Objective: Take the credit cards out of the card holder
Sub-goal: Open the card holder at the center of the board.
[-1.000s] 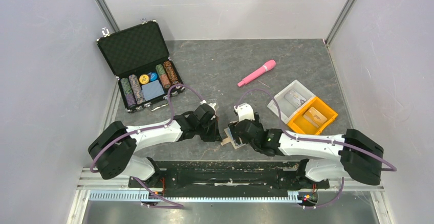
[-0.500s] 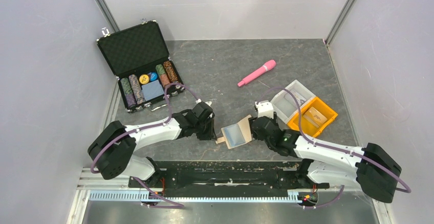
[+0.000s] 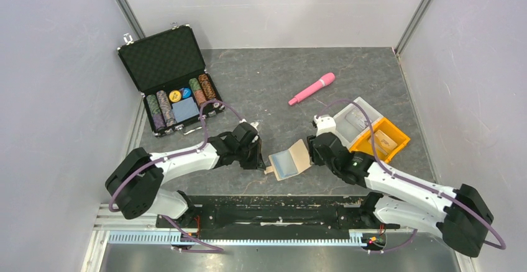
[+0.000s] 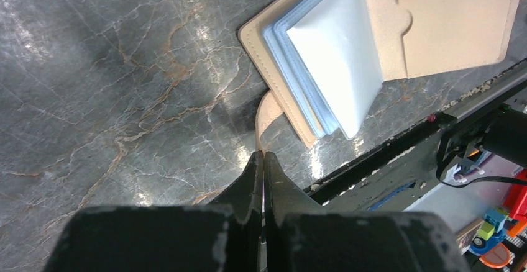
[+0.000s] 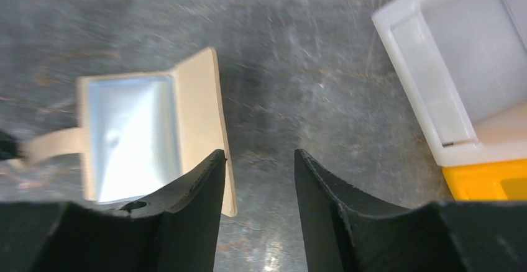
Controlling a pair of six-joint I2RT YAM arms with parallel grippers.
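The tan card holder [image 3: 302,154] lies open on the table between my arms, its pale blue sleeves [image 4: 329,54] facing up. No credit card shows in the sleeves. My left gripper [image 4: 262,155] is shut on the holder's snap tab [image 4: 266,115] at its left edge. My right gripper [image 5: 258,154] hovers open just right of the holder's tan flap [image 5: 197,98], with only bare table between its fingers. One gold-tan card [image 3: 382,141] lies in the orange tray [image 3: 398,136].
An open black case of poker chips [image 3: 171,79] stands at the back left. A pink pen-like object [image 3: 311,89] lies mid-table. A clear tray [image 3: 354,120] adjoins the orange tray to the right of my right gripper [image 3: 312,148]. The table's front edge runs just below the holder.
The right gripper has left the holder, which now lies spread open, and drawn back to the right with its jaws narrowing. The left gripper has kept its hold on the tab.
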